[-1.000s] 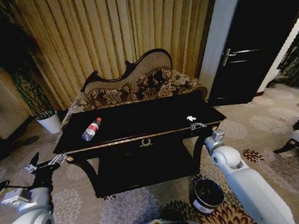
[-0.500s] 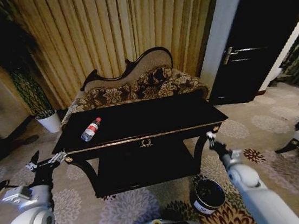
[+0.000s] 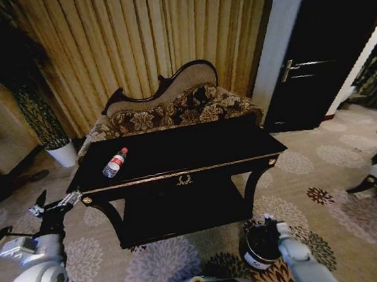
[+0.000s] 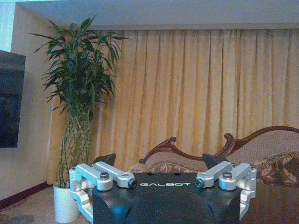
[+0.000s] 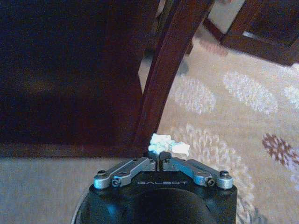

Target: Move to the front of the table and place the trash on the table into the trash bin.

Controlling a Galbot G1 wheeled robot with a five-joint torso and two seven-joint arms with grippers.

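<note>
A long dark table [image 3: 196, 150] stands before a floral sofa [image 3: 171, 112]. The right gripper [image 3: 271, 226] hangs low off the table's front right corner, directly above the trash bin [image 3: 260, 248] on the carpet, so the drop looks to be straight down. The right wrist view shows what the head view cannot: its fingers are clenched on a crumpled white scrap [image 5: 168, 145], with a table leg [image 5: 163, 70] just beyond. A clear bottle [image 3: 115, 163] with a red cap lies on its side near the table's left end, long axis angled toward the back edge; the left gripper [image 3: 53, 206], spread wide and empty off the front left corner, is the nearer arm.
</note>
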